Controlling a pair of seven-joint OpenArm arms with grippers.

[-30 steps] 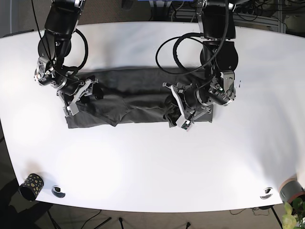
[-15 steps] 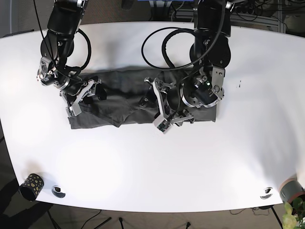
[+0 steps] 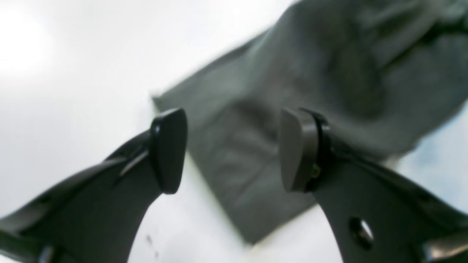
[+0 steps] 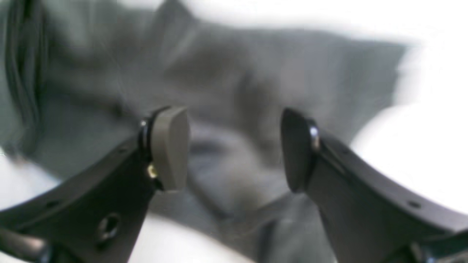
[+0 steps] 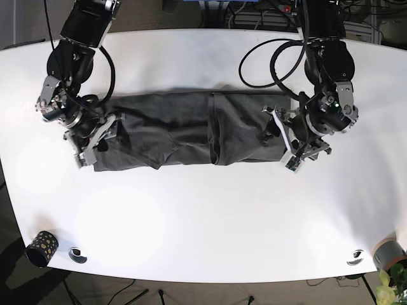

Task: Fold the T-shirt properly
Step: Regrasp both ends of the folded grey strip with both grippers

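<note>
The dark grey T-shirt lies flat and wide across the white table, with a folded edge running down near its middle. My left gripper is at the shirt's right end. In the left wrist view, that gripper is open over a corner of the shirt, nothing pinched. My right gripper is at the shirt's left end. The right wrist view is blurred but shows the right gripper open just above rumpled cloth.
A black speckled cup and a small round object sit at the table's front left corner. Another small round object and a grey pot are at the front right.
The left arm swept from the shirt's middle back to its right end and now stands open; a cloth layer lies with its edge at the middle. The right gripper rose a little.
</note>
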